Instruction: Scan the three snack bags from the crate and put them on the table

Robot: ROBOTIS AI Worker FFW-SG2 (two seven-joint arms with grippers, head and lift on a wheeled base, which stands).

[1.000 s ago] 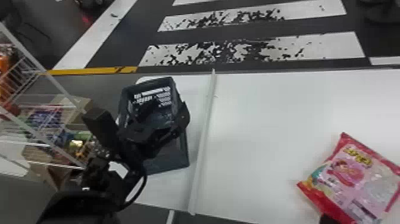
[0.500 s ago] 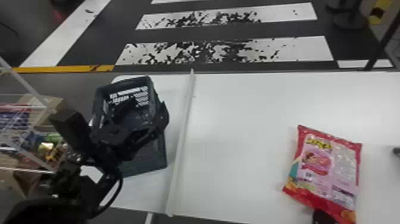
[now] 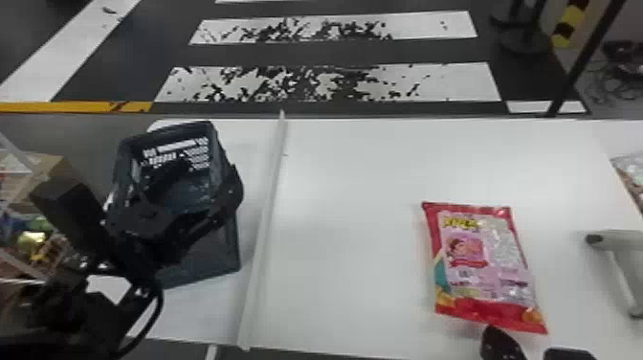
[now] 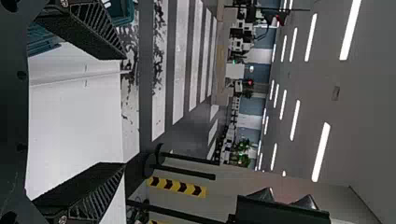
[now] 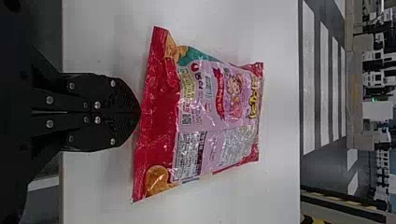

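Scanning stage, surely: right gripper [image 5: 139,112] pressed together by the snack bag [image 5: 210,119], left gripper [image 4: 125,111] spread. Next, grasp the scanner [image 3: 622,241]!

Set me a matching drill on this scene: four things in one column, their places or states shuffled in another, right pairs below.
1. crate
2. red bag
3. scanner
4. left pincer

A. open, its fingers apart
B. right of the red bag
C. left of the white strip
D. between strip and scanner

Pairs: 1-C, 2-D, 3-B, 4-A
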